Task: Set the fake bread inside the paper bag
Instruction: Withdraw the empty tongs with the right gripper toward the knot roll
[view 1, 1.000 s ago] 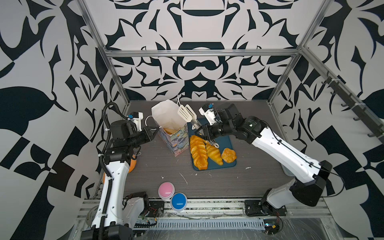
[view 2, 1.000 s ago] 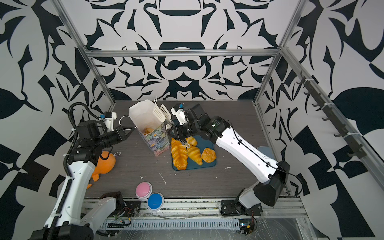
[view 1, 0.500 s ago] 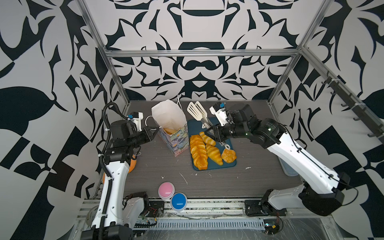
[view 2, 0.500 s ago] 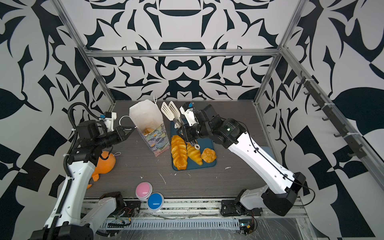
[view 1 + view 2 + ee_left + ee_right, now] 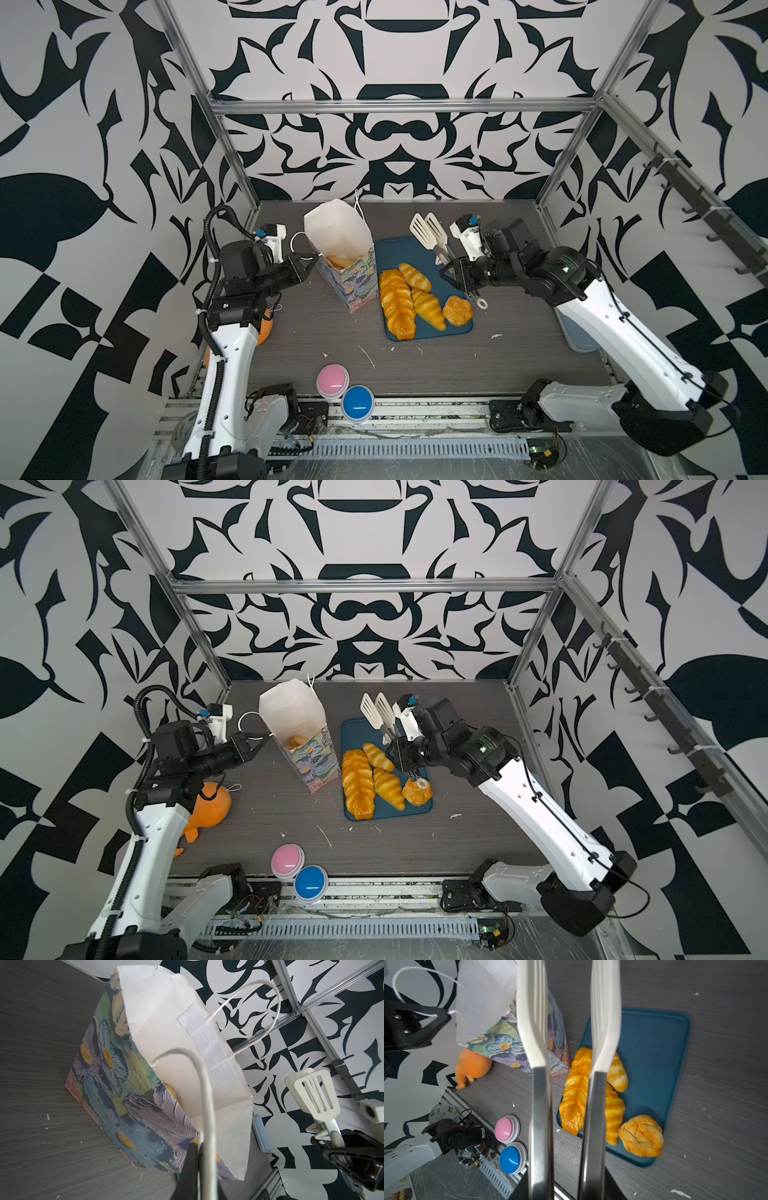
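The work is sitting between picks. The right gripper (image 5: 452, 272) is clasping the metal handles of a pair of white slotted tongs (image 5: 428, 230). Their blades are standing apart with nothing between them, raised over the far, bare end of the blue tray (image 5: 419, 253).

Some fake bread is already lying inside the paper bag (image 5: 338, 232), where a golden piece (image 5: 336, 262) is showing through the open mouth. Four more are waiting on the tray: a long braided loaf (image 5: 397, 303), two striped croissants (image 5: 414, 276) (image 5: 428, 309) and a knotted roll (image 5: 457, 311). By my reckoning the task is partly done.

The next move is calling for the tongs to tip down and straddle one pastry across its narrow width. They would then need to squeeze firmly enough that the glossy surface is not slipping, lift clear of the neighbours and cross to the bag mouth. The upper croissant looks the easiest to take, since it is lying nearest the blades, though it is touching the loaf.

The right arm is stretching in high from its side, wrist turned so the blades are pointing up and away toward the back wall. The left arm is standing with its elbow raised and its forearm running level toward the bag. The left gripper (image 5: 309, 261) is pinched tight on the bag's near rim, where the white cord handle (image 5: 205, 1095) is anchored. That is holding the bag upright just beside the tray with its mouth spread open
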`<state>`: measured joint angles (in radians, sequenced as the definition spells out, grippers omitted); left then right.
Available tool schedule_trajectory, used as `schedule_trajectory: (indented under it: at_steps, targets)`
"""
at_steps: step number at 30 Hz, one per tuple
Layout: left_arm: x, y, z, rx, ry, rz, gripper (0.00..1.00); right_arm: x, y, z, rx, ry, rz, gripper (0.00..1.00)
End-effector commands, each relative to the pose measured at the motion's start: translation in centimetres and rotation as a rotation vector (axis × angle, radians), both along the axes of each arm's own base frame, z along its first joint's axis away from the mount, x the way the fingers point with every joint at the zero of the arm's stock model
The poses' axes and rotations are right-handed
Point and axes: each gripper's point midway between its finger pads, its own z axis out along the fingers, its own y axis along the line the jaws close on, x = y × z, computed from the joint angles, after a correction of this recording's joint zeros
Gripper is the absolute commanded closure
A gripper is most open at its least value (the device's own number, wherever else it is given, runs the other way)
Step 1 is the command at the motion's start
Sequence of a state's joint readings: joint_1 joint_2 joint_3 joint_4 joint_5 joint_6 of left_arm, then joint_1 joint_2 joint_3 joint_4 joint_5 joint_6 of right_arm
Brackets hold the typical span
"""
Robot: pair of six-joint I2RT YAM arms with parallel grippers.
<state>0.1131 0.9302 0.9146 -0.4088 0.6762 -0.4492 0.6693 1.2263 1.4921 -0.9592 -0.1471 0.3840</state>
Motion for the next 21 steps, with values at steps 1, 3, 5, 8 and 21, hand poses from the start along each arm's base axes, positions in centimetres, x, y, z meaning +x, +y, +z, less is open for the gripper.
schedule_trajectory:
  at_steps: [1,3,5,8,21]
  targets:
    - [-0.4,-0.1,0.4,-0.009,-0.005,-0.007,1.0,-0.3,-1.3,0.3,0.002,-0.005,-0.039,0.62]
    - [-0.3,-0.1,0.4,-0.01,-0.006,-0.008,1.0,-0.4,-1.8,-0.4,-0.013,0.016,-0.05,0.62]
    - [-0.3,-0.1,0.5,-0.011,-0.009,-0.01,1.0,-0.6,-2.3,-1.0,-0.026,0.032,-0.061,0.61]
    - [-0.3,-0.2,0.5,-0.012,-0.008,-0.011,1.0,-0.8,-3.1,-2.1,-0.044,0.066,-0.084,0.61]
    - [-0.1,-0.2,0.4,-0.022,0.001,-0.014,1.0,-2.5,-5.5,-7.0,-0.118,0.235,-0.141,0.61]
